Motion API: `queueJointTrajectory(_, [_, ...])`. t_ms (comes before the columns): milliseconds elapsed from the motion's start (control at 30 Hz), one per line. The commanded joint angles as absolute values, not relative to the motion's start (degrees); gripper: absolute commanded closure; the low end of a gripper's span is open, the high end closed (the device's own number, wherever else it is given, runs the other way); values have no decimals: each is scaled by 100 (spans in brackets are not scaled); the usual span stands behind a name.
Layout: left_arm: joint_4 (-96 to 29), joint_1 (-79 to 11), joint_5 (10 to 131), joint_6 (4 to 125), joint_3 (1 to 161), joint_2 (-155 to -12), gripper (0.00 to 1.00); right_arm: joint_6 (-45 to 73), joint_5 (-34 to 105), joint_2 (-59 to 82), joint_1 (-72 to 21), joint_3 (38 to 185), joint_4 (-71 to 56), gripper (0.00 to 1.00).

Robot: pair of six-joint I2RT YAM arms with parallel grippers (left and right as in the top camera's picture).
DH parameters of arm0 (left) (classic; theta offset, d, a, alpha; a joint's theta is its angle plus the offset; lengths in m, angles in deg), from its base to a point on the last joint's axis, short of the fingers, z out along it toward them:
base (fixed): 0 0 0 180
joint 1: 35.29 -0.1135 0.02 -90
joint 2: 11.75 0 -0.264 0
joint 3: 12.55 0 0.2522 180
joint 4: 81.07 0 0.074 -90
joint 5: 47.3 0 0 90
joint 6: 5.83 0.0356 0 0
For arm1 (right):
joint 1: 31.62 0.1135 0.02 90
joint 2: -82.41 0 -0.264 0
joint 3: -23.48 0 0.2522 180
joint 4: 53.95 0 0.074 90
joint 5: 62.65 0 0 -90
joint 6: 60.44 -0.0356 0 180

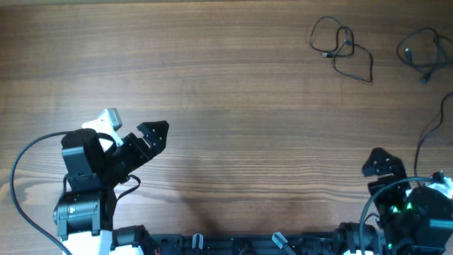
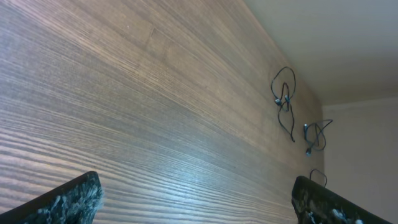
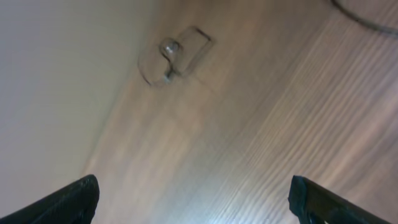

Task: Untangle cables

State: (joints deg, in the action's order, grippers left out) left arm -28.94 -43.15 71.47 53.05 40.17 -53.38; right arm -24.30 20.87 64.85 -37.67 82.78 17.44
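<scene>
Well, your cables (image 2: 282, 99) are far from both arms right now. They lie on the counter (image 1: 226, 85) up by its far right corner. The first bunch (image 1: 345, 44) is a few loose loops that cross at a small knot. The second bunch (image 1: 425, 58) sits near it, closer to the right edge. A thin dark strand also runs by the right edge, but you cannot tell if it is one of them. Your left pincer (image 2: 194, 199) is wide open with nothing in it, left of the middle, about halfway between the near and far edges. Your right pincer (image 3: 193, 196) is wide open and empty too, by the near right corner, so it looks like the closer one to send. These wires should be very light, soft and floppy, so they will likely bend, slide and drag along when you pull. They lie flat and thin, so pinching one off the wood may be tricky. A good place to grab looks like a loop that sticks out from the knot, or a little plug end, not the knot itself. Hold one part down and pull the other gently, or the knot may get tighter.
</scene>
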Motion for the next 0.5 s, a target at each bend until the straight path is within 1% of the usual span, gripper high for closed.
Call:
queueJointTrajectory(0, [-2912,-4291,7217,5375,4050,-5316,0,210,2507,6962,-3732,7500,26,0])
queueJointTrajectory(67, [-2912,-4291,7217,5375,4050,-5316,0,927,2992,7171,-3734,6917,-1089,0])
queueJointTrajectory(100, [-2912,-4291,7217,5375,4050,-5316,0,1028,3075,7351,-3736,6394,-1845,0])
queueJointTrajectory(167, [-2912,-4291,7217,5375,4050,-5316,0,1028,3095,7591,-3736,5784,-2508,0])
queueJointTrajectory(333, [-2912,-4291,7217,5375,4050,-5316,0,1194,3290,8214,-3736,4678,-3437,0])
queueJointTrajectory(400, [-2910,-4291,7217,5375,4050,-5316,0,1344,3349,8225,-3736,4261,-3863,0])
queueJointTrajectory(467, [-2912,-4291,7217,5375,4050,-5316,0,1502,3340,8221,-3734,4084,-3968,0])
